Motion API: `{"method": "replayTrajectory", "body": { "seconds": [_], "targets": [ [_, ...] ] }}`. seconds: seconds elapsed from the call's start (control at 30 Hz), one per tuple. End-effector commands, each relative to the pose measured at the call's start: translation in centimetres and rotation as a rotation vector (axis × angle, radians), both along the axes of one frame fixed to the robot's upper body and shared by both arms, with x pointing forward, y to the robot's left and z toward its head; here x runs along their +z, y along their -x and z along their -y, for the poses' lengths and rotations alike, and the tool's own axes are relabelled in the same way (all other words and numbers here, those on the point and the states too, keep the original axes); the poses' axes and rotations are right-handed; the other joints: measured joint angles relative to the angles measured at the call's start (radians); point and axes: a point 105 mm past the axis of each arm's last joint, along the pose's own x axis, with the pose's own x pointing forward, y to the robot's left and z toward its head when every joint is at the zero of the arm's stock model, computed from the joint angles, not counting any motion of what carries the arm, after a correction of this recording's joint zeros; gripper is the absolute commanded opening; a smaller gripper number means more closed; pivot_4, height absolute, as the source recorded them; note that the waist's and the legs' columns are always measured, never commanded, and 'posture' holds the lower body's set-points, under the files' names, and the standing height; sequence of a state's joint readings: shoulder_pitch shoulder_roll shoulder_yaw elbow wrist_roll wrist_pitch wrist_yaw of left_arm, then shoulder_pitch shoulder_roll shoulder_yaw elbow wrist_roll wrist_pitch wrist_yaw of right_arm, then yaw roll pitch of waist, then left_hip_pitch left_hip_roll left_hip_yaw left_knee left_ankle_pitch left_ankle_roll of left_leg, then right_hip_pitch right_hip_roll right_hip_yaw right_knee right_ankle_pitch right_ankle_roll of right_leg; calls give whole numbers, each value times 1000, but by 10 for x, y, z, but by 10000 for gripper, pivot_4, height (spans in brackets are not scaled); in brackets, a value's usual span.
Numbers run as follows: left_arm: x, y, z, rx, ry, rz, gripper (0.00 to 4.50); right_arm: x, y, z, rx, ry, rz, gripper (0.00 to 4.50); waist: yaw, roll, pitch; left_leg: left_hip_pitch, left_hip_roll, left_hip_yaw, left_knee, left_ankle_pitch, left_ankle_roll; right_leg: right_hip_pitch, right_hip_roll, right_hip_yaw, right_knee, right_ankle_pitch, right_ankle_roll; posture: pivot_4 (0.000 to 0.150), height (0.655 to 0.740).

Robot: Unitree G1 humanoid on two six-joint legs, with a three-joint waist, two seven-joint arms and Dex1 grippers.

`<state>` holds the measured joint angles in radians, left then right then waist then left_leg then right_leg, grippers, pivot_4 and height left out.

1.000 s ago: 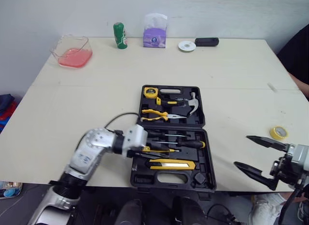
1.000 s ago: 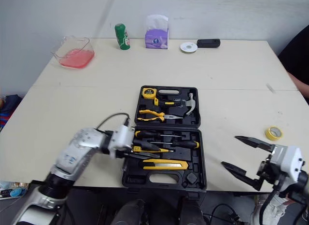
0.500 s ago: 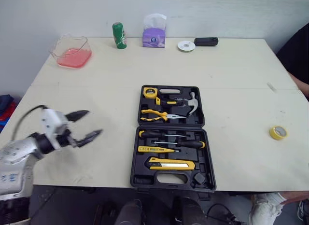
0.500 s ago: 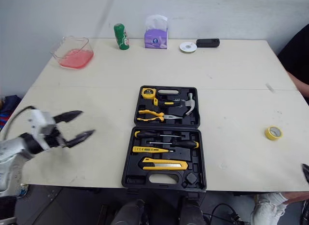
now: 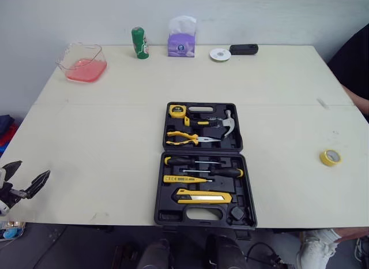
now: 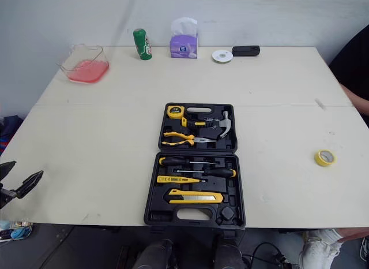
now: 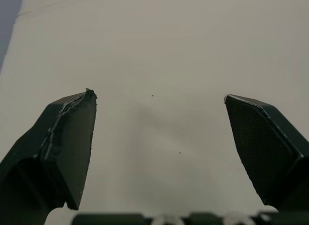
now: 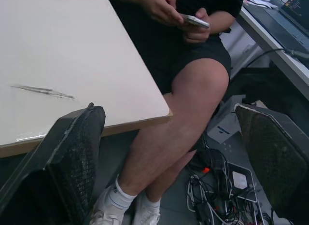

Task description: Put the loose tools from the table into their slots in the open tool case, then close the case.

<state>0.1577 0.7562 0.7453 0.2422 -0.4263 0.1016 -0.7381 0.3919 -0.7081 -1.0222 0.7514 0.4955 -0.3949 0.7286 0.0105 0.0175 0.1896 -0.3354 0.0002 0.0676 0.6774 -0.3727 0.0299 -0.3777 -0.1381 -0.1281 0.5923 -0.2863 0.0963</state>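
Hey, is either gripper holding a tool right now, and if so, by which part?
Nothing is held. The left gripper is open over the table and the right gripper is open beyond its edge, both empty.

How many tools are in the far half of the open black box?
3: a round yellow tape measure far left, a silver-headed hammer on the right, yellow-handled pliers nearest the hinge.

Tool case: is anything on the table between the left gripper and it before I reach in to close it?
Nothing visible. The left gripper hangs open at the table's near left corner, and the table between it and the open tool case is bare. The pink tub and green bottle sit far back, off that line.
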Motion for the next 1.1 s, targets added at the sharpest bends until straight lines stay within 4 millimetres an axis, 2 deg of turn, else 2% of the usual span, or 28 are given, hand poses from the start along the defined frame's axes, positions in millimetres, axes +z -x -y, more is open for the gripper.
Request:
{"method": "replayTrajectory", "body": {
  "seconds": [0.03, 0.13, 0.3, 0.43, 0.6, 0.67, 0.73, 0.8, 0.87, 0.93, 1.1],
  "targets": [
    [35, -10, 6, 13, 32, 137, 44541, 26, -20, 4, 44, 63, 69, 45000, -6, 0, 0, 0, 0, 0, 0, 0, 0, 0, 0, 0, 0, 0, 0, 1500, 7400],
    [50, -27, 23, -35, 42, 191, 44541, 35, -52, -1, 117, 54, 122, 45000, -13, 0, 0, 0, 0, 0, 0, 0, -1, 0, 0, 0, 1, 0, 0, 1500, 7400],
    [73, -43, 56, -164, 54, 241, 44541, 50, -78, -11, 224, 39, 167, 45000, -13, 1, -1, 0, 0, 1, -5, 3, 3, -1, 1, -2, 0, 0, 0, 1500, 7400],
    [87, -48, 97, -350, 31, 246, 44541, 68, -103, -26, 379, 63, 123, 45000, -12, 1, 0, 0, -1, 2, -8, 5, 5, 0, 2, -1, -1, 1, 1, 1500, 7400],
    [106, -49, 163, -634, 58, 251, 44541, 86, -129, -54, 678, 97, -98, 45000, -12, 0, 0, 0, -1, 3, -8, 6, 4, 0, 2, -1, -1, 1, 2, 1500, 7400],
    [114, -47, 188, -752, 38, 248, 44541, 91, -137, -58, 730, 114, -217, 45000, -11, 0, 1, 0, -1, 2, -7, 7, 4, 0, 2, -1, -1, 1, 2, 1500, 7400],
    [116, -46, 208, -855, 1, 230, 44541, 107, -149, -67, 783, 118, -246, 45000, -11, 0, 1, 1, -2, 2, -7, 8, 3, 0, 2, -1, -2, 1, 2, 1500, 7400],
    [114, -45, 222, -938, -59, 202, 44541, 114, -157, -85, 890, 126, -340, 45000, -11, 1, 0, 1, -1, 2, -7, 8, 2, 0, 3, -1, -1, 1, 2, 1500, 7400],
    [116, -43, 236, -1034, -81, 195, 44541, 110, -160, -101, 992, 113, -520, 45000, -12, 3, 1, 1, -1, 2, -7, 9, 2, 0, 4, -1, -1, 1, 2, 1500, 7400],
    [118, -39, 246, -1113, -74, 191, 44541, 111, -163, -109, 1024, 87, -631, 45000, -12, 3, 2, 0, -1, 3, -7, 9, 2, -1, 5, -1, -1, 1, 2, 1500, 7400],
    [108, -20, 274, -1337, -43, 79, 44541, 106, -175, -135, 1109, 69, -827, 45000, -11, 2, 4, -2, 0, 2, -4, 9, 2, -1, 6, -1, -1, 1, 2, 1500, 7400]
  ]
}}
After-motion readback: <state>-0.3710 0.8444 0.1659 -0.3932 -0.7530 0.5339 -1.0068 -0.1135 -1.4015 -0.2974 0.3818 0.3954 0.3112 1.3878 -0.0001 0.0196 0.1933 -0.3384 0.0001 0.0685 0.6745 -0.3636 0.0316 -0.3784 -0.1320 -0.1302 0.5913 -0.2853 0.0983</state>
